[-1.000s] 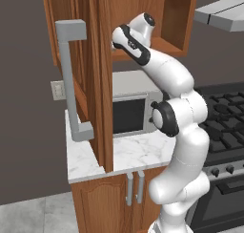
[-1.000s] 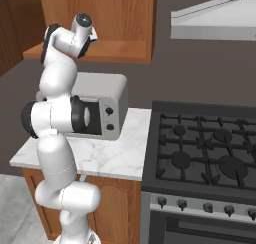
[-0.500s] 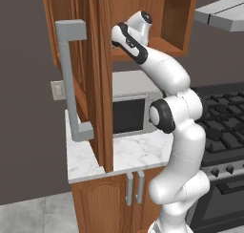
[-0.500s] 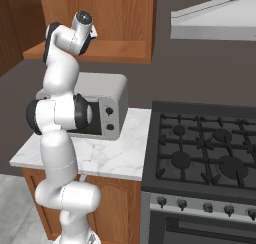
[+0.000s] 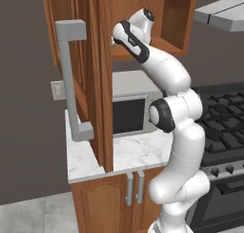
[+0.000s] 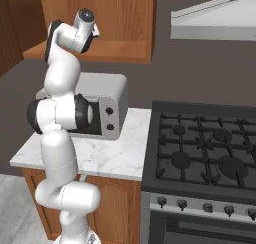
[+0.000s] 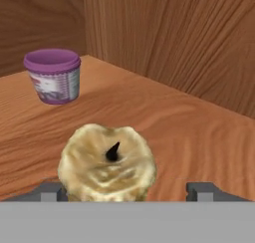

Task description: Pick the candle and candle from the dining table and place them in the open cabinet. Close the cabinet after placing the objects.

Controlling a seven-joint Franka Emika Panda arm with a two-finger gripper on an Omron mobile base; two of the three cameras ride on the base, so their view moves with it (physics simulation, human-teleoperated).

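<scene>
1. Purple tub (image 7: 53, 75) sits at the left on the cabinet (image 7: 189, 43) shelf, well apart from the candle (image 7: 106, 163).
2. Stubby candle stands on the shelf between the gripper (image 7: 127, 189) fingertips; whether they clench it, I cannot tell.
3. Risk: withdrawing crookedly could topple the candle.

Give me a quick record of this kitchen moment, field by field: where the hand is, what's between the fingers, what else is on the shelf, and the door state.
hand location: gripper reaching into the reddish-brown wooden wall cabinet, over its shelf
between the fingers: short stubby golden-yellow candle with a dark wick
grip state: cannot tell whether closed on it
also on shelf: small purple lidded cup, upright, apart from the candle
cabinet door: panelled door with long grey bar handle stands open
below: grey microwave on marble counter
</scene>
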